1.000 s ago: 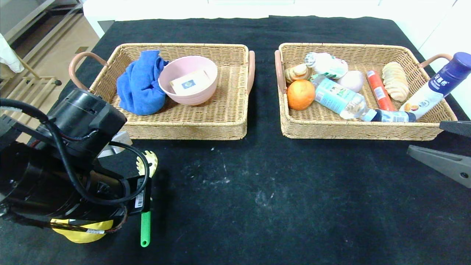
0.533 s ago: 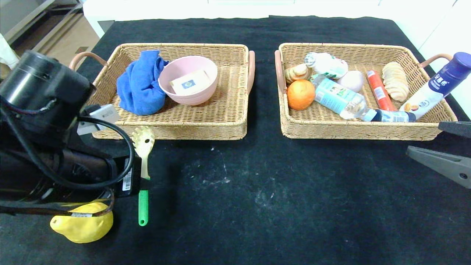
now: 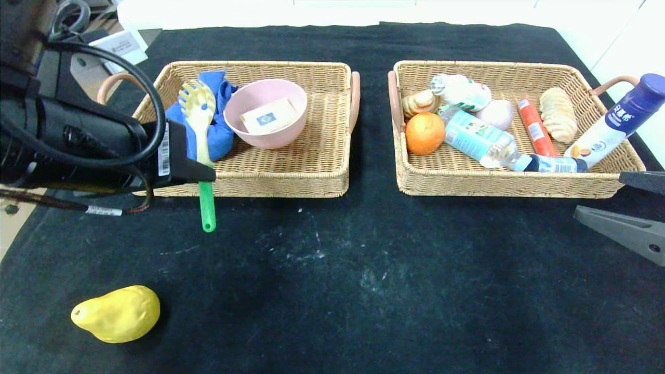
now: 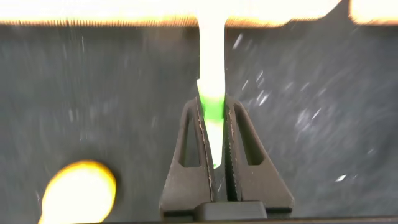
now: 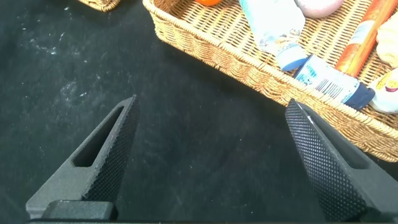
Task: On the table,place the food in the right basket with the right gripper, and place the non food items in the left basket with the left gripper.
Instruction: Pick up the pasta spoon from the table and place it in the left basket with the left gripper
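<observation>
Left gripper [image 3: 200,174]: clenched on the green handle of a pasta spoon [image 3: 200,130], raised at the front edge of the left basket [image 3: 322,156]; the spoon head overlaps a blue cloth [image 3: 221,135] beside a pink bowl [image 3: 267,111]. Pear [image 3: 117,314]: on the table [image 3: 363,259], near left corner. Right basket [image 3: 499,182]: holds bottles and other food. Right gripper [image 5: 211,162]: released, fingers wide apart, just before that basket.

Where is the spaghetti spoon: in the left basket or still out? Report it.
Out. The spoon hangs in the left gripper's shut jaws, head over the left basket's front edge, green handle outside.
</observation>
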Robot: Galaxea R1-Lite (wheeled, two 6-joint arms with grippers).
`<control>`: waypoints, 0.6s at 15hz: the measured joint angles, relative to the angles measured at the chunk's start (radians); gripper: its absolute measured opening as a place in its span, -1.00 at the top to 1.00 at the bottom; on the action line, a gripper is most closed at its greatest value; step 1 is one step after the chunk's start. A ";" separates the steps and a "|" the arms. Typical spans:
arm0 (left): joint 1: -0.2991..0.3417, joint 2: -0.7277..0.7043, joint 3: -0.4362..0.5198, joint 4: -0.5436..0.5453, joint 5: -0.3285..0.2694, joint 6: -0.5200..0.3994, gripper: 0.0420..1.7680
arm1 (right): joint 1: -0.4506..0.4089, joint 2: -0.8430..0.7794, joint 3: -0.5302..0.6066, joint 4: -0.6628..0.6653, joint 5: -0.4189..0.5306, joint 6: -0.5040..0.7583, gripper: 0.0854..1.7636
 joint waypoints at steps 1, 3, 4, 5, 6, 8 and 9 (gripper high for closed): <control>0.000 0.017 -0.040 0.000 -0.002 0.004 0.81 | 0.000 0.000 0.000 0.000 0.000 0.000 -0.94; -0.003 0.068 -0.112 -0.003 -0.004 0.007 0.81 | -0.001 -0.001 -0.001 0.000 0.000 0.000 -0.94; -0.004 0.092 -0.139 -0.014 -0.005 0.008 0.81 | -0.001 -0.001 -0.001 0.000 0.000 0.000 -0.94; -0.004 0.117 -0.162 -0.028 -0.006 0.011 0.81 | -0.001 -0.001 -0.001 0.000 0.000 0.000 -0.94; -0.006 0.142 -0.185 -0.045 -0.006 0.025 0.81 | -0.001 -0.001 -0.002 0.000 0.000 0.000 -0.94; -0.015 0.181 -0.209 -0.090 -0.007 0.044 0.81 | -0.001 0.000 -0.005 0.000 0.000 0.000 -0.94; -0.020 0.198 -0.213 -0.116 -0.007 0.053 0.81 | -0.001 0.000 -0.006 0.000 -0.001 0.000 -0.94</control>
